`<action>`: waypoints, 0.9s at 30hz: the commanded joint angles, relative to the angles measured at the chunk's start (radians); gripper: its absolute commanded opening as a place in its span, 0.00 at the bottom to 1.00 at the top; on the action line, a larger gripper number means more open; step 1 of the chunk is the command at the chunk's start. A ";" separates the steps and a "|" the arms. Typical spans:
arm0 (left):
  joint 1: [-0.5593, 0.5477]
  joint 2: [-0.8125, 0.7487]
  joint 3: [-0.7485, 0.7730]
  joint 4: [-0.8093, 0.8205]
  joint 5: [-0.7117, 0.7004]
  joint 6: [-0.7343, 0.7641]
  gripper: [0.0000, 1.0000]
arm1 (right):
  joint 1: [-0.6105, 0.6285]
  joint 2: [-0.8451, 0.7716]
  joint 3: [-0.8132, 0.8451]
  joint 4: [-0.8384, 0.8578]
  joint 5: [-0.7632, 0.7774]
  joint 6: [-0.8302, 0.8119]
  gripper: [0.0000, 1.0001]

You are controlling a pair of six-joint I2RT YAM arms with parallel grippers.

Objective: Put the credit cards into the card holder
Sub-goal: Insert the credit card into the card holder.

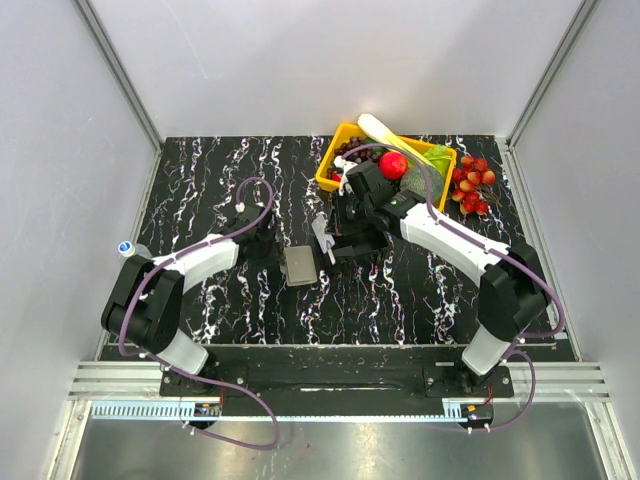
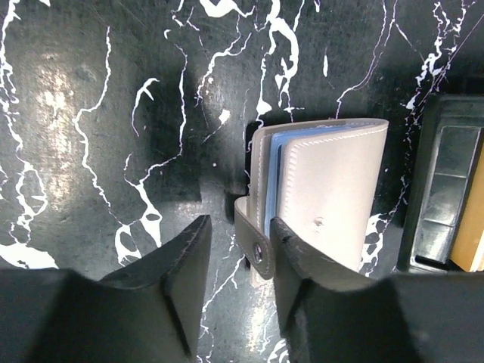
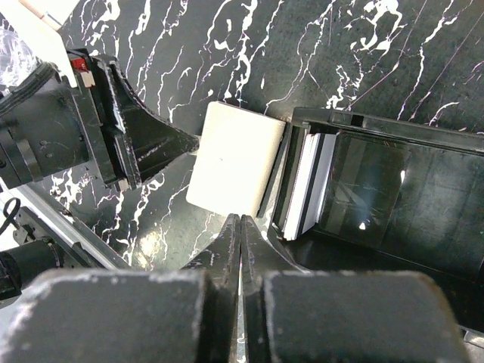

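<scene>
Left gripper (image 2: 240,234) sits lowest in its wrist view, jaws half parted astride the holder's (image 2: 333,197) strap (image 2: 253,242). One finger touches the strap and the other stands clear, so nothing is pinched yet. That holder lies flat on the table (image 2: 91,113), just beside the tray (image 2: 446,189), with its cover folded over blue pockets (image 2: 274,178) and the strap unsnapped. It looks light and soft, like stitched leather, so it would likely slide or flop if tugged. The strap or the cover's free edge seems the best hold, with the body pinned down. Right gripper (image 3: 240,227) is clamped on a card, poised near the holder's edge. Cards (image 3: 306,185) stand on edge in the tray. They look thin, stiff and slick, best nipped by a protruding edge.
</scene>
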 commanded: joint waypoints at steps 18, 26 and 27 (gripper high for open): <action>0.020 -0.222 0.059 -0.043 0.118 0.072 0.00 | 0.001 0.013 0.059 0.023 -0.038 0.002 0.00; 0.020 -0.239 0.014 -0.033 0.151 0.068 0.00 | 0.001 0.019 0.045 0.046 -0.079 0.030 0.00; 0.020 -0.235 -0.001 -0.033 0.143 0.063 0.00 | 0.001 0.022 0.044 0.048 -0.090 0.036 0.00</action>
